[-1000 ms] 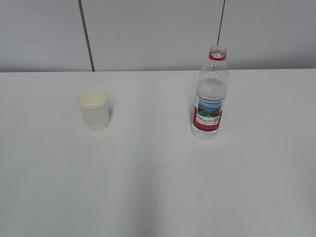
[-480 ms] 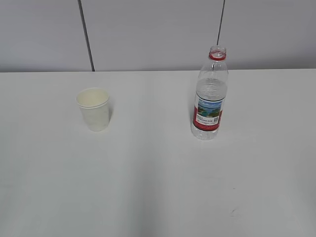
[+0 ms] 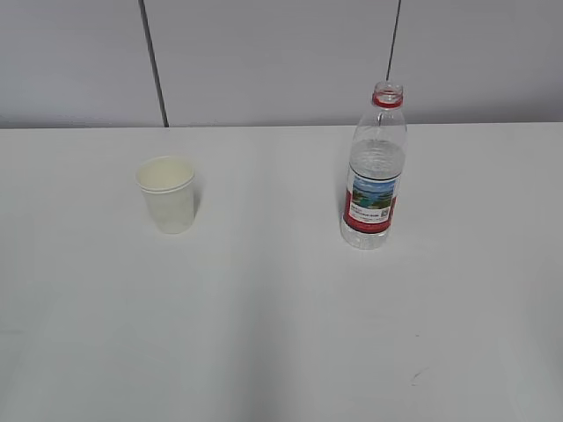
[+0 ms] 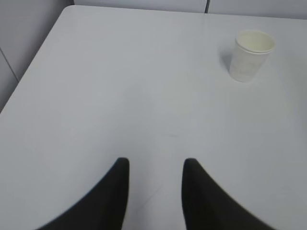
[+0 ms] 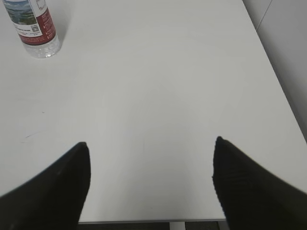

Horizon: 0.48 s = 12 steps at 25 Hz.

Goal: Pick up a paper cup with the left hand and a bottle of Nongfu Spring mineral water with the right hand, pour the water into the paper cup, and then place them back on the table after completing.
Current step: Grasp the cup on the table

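Paper cup and uncapped bottle standing upright near the table's far edge, well apart, left hand gaping partway, right hand gaping wide, both holding nothing.

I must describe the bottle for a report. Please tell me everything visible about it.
The bottle is clear plastic with a red neck ring, no cap, and a red label with a landscape picture. It stands upright on the white table, partly filled with water, right of the paper cup. Nothing else touches it.
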Available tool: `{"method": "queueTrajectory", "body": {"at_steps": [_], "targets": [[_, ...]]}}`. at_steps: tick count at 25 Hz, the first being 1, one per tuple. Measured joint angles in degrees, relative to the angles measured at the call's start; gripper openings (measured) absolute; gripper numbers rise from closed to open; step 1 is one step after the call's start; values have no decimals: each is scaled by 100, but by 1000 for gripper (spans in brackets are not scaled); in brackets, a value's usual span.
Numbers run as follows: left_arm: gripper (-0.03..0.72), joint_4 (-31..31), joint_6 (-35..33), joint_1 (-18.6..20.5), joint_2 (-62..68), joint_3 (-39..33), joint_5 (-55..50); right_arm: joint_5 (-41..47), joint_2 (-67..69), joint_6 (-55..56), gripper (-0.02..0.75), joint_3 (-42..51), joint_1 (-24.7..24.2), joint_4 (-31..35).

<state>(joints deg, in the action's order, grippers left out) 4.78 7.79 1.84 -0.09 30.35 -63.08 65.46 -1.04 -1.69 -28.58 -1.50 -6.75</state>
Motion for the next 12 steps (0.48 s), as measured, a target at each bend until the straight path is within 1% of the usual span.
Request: {"method": "queueTrajectory", "body": {"at_steps": [9,12], "targets": [[238,-30,-14,0,12,5,12,0,0,0,587,0,0,0],[238,-48,-115,0,188,100,273,0,0,0,587,0,0,0]]}}
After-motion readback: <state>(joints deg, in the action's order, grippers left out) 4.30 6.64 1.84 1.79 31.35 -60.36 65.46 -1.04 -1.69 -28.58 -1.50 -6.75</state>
